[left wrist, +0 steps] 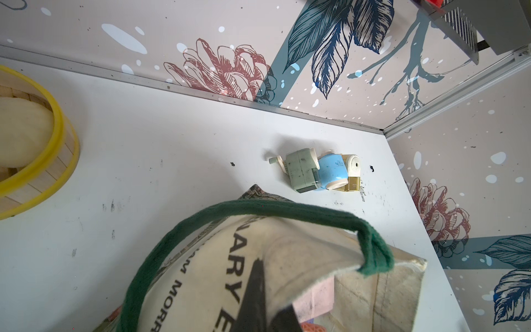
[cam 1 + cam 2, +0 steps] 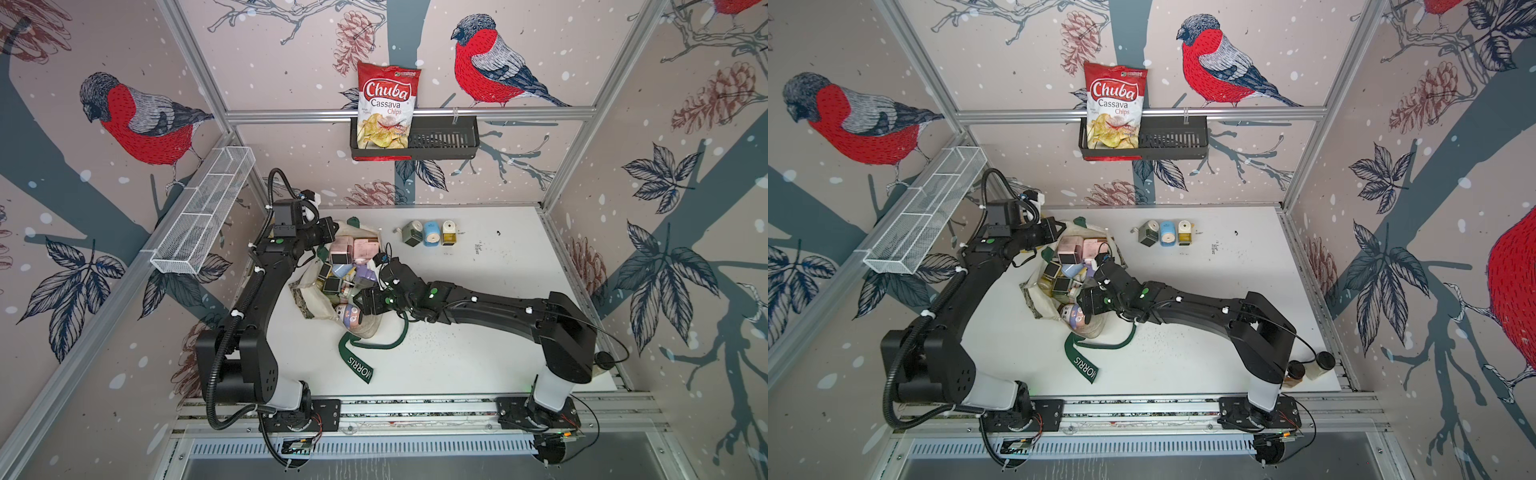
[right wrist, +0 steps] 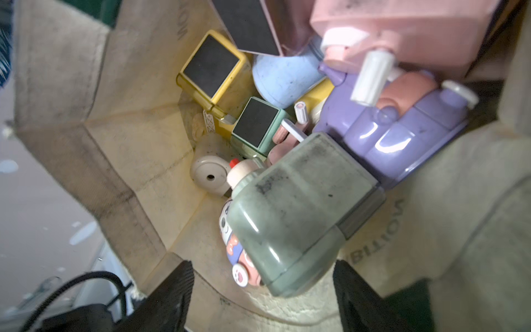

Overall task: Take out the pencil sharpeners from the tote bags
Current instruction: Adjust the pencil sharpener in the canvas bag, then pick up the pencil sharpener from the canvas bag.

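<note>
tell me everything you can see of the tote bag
The tote bag is creased cream canvas with black print, a dark patterned band and dark green strap handles, one lettered MORRIS. It lies on the white table, mouth open, crammed with pastel pencil sharpeners. The left tool is shut on its rim; the open right tool reaches inside.

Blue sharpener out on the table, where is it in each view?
Top view: blue sharpener, middle of the row of three.
Top view: same spot.
Left wrist: between the green sharpener and the cream sharpener.
Right wrist: not in it.
Shared landmark: tote, in all four.
</note>
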### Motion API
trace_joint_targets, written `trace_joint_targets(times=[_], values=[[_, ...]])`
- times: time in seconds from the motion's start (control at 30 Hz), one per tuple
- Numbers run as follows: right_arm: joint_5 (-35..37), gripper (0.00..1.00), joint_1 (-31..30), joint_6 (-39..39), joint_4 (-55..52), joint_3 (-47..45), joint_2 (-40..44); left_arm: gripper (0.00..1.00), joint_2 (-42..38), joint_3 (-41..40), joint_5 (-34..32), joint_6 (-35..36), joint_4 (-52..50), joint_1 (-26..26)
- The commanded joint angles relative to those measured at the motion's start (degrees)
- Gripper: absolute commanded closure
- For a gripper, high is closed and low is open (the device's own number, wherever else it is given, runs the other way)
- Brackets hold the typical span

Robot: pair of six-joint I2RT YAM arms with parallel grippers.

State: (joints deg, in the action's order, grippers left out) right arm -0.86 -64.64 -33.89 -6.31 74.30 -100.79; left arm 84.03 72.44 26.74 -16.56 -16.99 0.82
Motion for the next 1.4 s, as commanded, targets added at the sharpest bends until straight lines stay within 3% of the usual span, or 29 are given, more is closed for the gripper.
trace_joint_targets(times=[0.0, 0.13, 0.3, 0.43, 1.0, 1.2, 1.37], values=[[11.2, 0.22, -2.3, 15.9, -7.7, 1.2, 1.9, 1.00, 0.1, 0.2, 0.4, 0.5, 2.1, -0.1], [18.9, 0.22, -4.8, 27.7, -11.7, 4.4, 0.5, 1.00, 0.2, 0.2, 0.3, 0.6, 2.1, -0.1], [29.9, 0.21, -6.4, 33.8, -17.7, 11.0, -7.0, 1.00, 0.1, 0.3, 0.3, 0.5, 2.0, -0.1], [31.5, 0.19, -7.6, 37.4, -16.1, 10.2, -8.9, 1.00, 0.1, 0.3, 0.3, 0.5, 2.0, 0.0], [36.6, 0.19, -7.5, 35.6, -9.7, 8.9, -14.7, 1.00, -0.2, 0.4, 0.2, 0.6, 2.0, 0.0], [38.7, 0.27, -6.7, 32.8, -8.9, 10.3, -16.6, 1.00, -0.3, 0.4, 0.2, 0.6, 1.9, 0.0], [34.3, 0.40, -6.3, 31.2, -10.2, 11.1, -13.8, 1.00, -0.3, 0.3, 0.1, 0.6, 2.0, -0.1]])
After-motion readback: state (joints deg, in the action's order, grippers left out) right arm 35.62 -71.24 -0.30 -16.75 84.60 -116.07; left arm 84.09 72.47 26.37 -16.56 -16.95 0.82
